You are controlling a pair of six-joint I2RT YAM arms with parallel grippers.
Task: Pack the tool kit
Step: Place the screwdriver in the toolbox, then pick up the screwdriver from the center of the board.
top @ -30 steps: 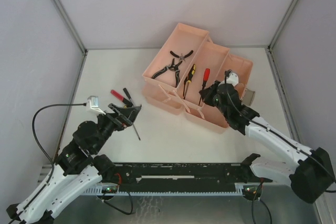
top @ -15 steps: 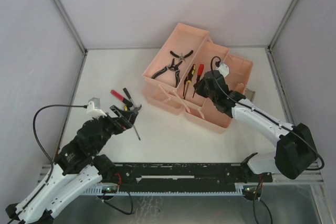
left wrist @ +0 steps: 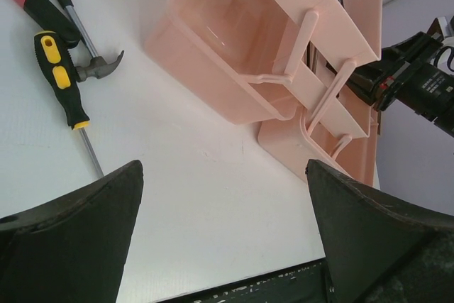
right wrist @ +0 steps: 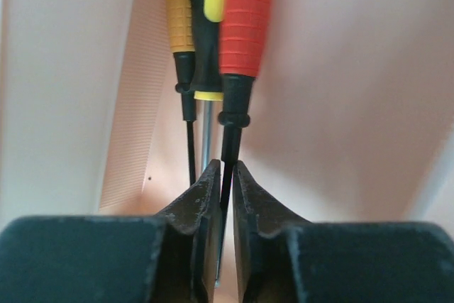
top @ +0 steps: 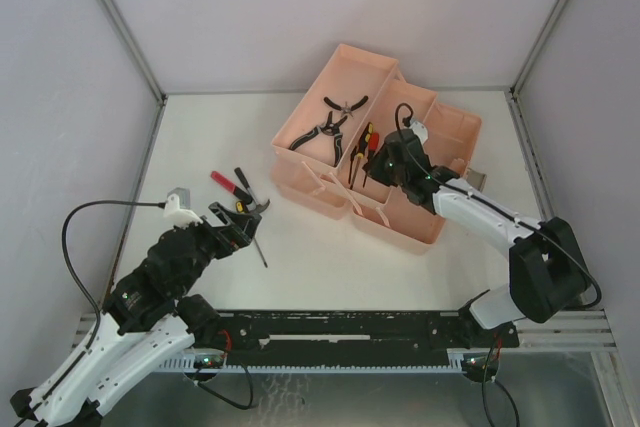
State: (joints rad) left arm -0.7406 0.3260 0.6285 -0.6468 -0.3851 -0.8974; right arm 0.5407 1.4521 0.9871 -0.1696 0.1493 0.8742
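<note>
Three tools, claw hammer (left wrist: 99, 69) included, left outside the salmon-pink plastic toolbox (top: 310, 192); left gripper (left wrist: 223, 175) wide open, my right gripper (right wrist: 225, 168) pinching the shaft of the red-handled screwdriver (right wrist: 245, 19) inside

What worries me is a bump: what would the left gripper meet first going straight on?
Likely the table just ahead of the left gripper if it tilts down; otherwise the pink toolbox's near corner. Depth is unclear.

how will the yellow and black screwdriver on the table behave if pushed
The yellow-and-black plastic-handled screwdriver looks rigid, so it probably slides whole. Its rounded handle may roll on the smooth white table.
</note>
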